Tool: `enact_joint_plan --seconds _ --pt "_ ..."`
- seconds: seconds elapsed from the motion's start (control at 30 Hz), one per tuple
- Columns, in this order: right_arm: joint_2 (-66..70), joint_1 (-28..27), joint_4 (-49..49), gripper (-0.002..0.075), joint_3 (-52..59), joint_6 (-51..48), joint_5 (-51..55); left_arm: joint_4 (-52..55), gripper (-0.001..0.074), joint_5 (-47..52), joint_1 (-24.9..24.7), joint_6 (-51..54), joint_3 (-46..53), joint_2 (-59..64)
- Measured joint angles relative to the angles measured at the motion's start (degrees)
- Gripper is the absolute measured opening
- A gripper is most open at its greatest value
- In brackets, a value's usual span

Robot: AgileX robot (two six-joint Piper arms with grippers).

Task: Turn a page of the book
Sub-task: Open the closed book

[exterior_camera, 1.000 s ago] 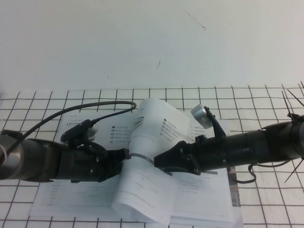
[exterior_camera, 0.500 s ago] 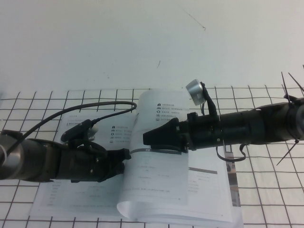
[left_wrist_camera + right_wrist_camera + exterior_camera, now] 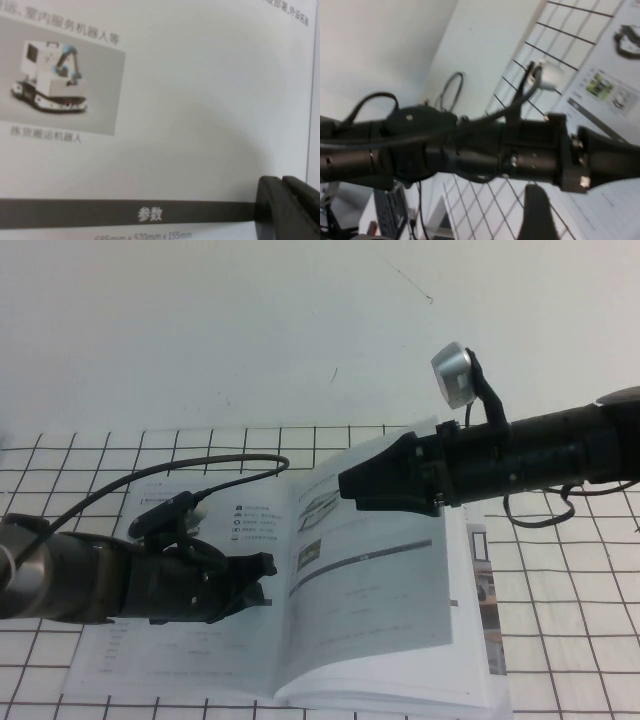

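Note:
The book (image 3: pixel 170 665) lies open on the grid-marked table. Its page (image 3: pixel 380 590), showing small robot photos and a dark grey bar, slopes up from the spine over the right-hand stack. My right gripper (image 3: pixel 348 487) hovers at that page's far top edge, open and holding nothing; one dark finger (image 3: pixel 535 215) shows in the right wrist view. My left gripper (image 3: pixel 262 577) lies low on the left-hand side beside the spine, shut, with its fingers (image 3: pixel 287 207) pressed together in front of the page's dark bar (image 3: pixel 100 214).
A white table with a black grid (image 3: pixel 570 630) carries the book. Behind it is a plain white surface (image 3: pixel 200 330). The left arm (image 3: pixel 470 150) and its looping cable (image 3: pixel 230 462) lie across the left page.
The page was curled over the spine and has swung right to lean over the right-hand stack. My right gripper rose and drew back toward the far right. The left arm stayed still.

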Motion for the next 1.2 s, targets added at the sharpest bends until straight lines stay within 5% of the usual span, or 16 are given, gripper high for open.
enact_joint_plan --seconds 0.2,0.47,0.9,1.07,1.2 --pt "-4.53 -5.26 -10.99 0.0437 0.0 7.25 -2.77 -0.1 -0.0003 -0.09 0.0 0.0 0.0 0.0" --pt "-5.59 -8.69 -37.85 0.0435 0.78 24.31 -4.65 -0.6 -0.0003 -0.13 0.0 0.0 0.0 0.0" --pt "-2.84 -7.05 -40.6 0.0251 7.3 24.98 -13.04 -1.09 -0.0003 -0.13 0.0 0.13 0.0 0.0" --pt "-1.5 -6.96 -39.86 0.0067 7.41 24.24 -15.48 -1.09 -0.0003 -0.13 0.0 0.13 0.0 0.0" --pt "-0.31 -6.96 -39.42 0.0015 7.41 23.37 -15.71 -1.09 -0.0003 -0.13 0.0 0.13 0.0 0.0"
